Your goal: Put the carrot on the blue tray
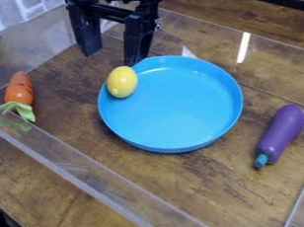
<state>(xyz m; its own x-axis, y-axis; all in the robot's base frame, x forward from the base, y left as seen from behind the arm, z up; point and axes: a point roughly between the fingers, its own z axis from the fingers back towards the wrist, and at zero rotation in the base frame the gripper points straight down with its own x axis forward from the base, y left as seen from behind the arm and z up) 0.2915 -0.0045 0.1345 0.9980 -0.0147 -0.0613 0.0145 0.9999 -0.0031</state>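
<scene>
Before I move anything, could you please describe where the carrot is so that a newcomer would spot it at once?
Find the big round blue tray on the wooden table, then look left of it in the picture. The carrot lies there, near the clear wall. It is orange with a green leafy top, unlike the yellow lemon.

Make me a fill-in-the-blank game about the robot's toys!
The small orange carrot with a green leafy top lies on the brown wooden ____.
The round plastic dish is coloured ____.
The rounded toy lemon is coloured ____.
The long toy eggplant with a teal stem is coloured ____.

Missing words: table; blue; yellow; purple.
</scene>
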